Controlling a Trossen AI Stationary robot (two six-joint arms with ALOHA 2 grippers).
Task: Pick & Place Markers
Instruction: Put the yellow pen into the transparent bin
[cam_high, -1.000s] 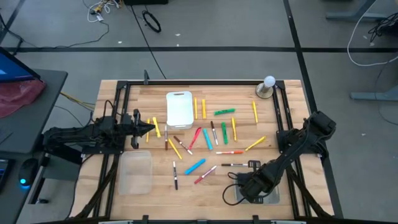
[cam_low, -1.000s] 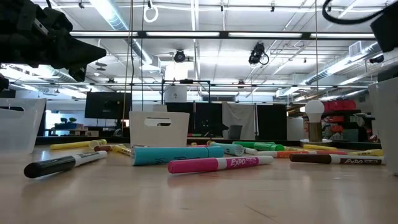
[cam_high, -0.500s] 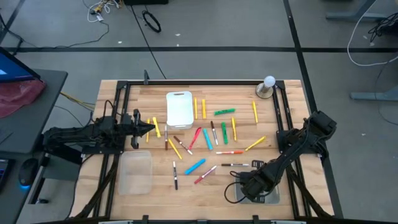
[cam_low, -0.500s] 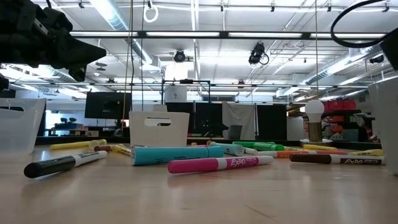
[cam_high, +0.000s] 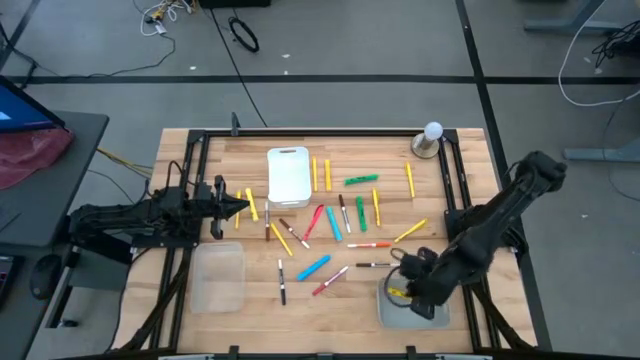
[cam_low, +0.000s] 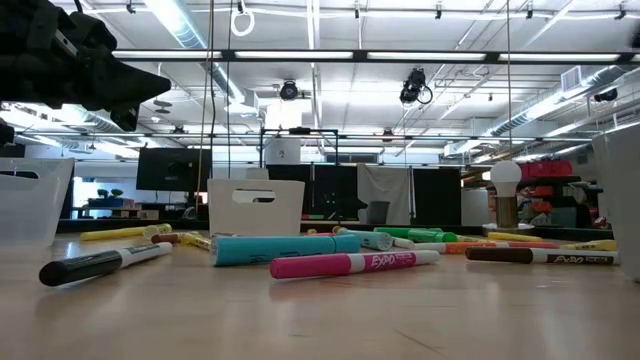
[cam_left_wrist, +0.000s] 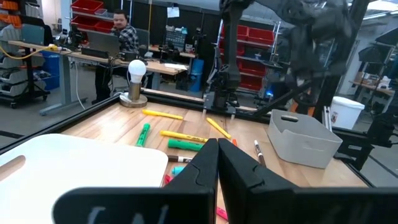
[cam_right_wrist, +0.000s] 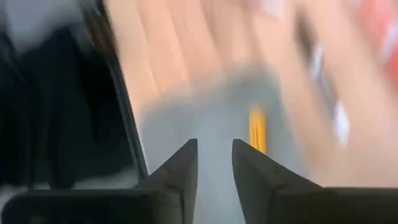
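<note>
We see in both wrist views — right gripper (cam_right_wrist: 214, 163) fingers apart, empty, above grey tray (cam_right_wrist: 211, 118) holding one yellow marker (cam_right_wrist: 257, 129); left gripper (cam_left_wrist: 216, 163) fingers together.

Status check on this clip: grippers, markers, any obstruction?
Left gripper shut, parked beside white tray. Right gripper open over grey tray, yellow marker inside. Nothing blocking.

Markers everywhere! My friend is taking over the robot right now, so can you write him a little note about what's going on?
Left end effector: shut, empty, waiting over the table's left side.
Right end effector: open, empty, above the grey tray at the near right.
Done: one yellow marker lies in that tray.
Left: the other markers lie scattered mid-table. The clear tray at the near left looks empty.
</note>
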